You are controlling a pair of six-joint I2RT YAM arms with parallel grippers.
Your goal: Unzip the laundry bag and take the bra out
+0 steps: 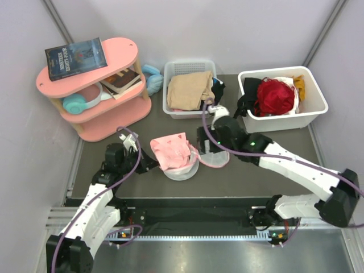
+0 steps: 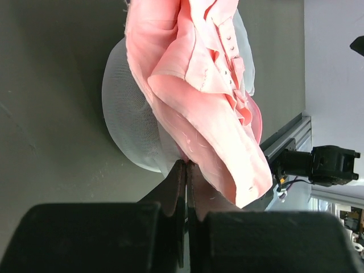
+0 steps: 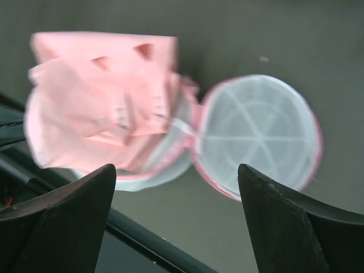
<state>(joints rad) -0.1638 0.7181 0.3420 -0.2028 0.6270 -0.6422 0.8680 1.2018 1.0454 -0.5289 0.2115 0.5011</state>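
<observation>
The laundry bag lies unzipped at the table's middle, its round mesh base (image 1: 183,173) beside its flipped-open pink-trimmed lid (image 1: 216,161). A pink garment (image 1: 170,151) with a row of small fasteners stands bunched up out of the base. No dark navy bra shows in any view. My left gripper (image 1: 151,163) is shut on the bag's rim, right at the mesh (image 2: 128,114). My right gripper (image 1: 208,142) hovers open and empty over the lid (image 3: 259,133), with the pink garment (image 3: 102,102) to its left.
A white bin (image 1: 170,108) with tan clothes stands at the back middle. A second white bin (image 1: 318,108) holds red and black garments at the back right. A pink shelf (image 1: 91,85) with books and headphones stands at the back left.
</observation>
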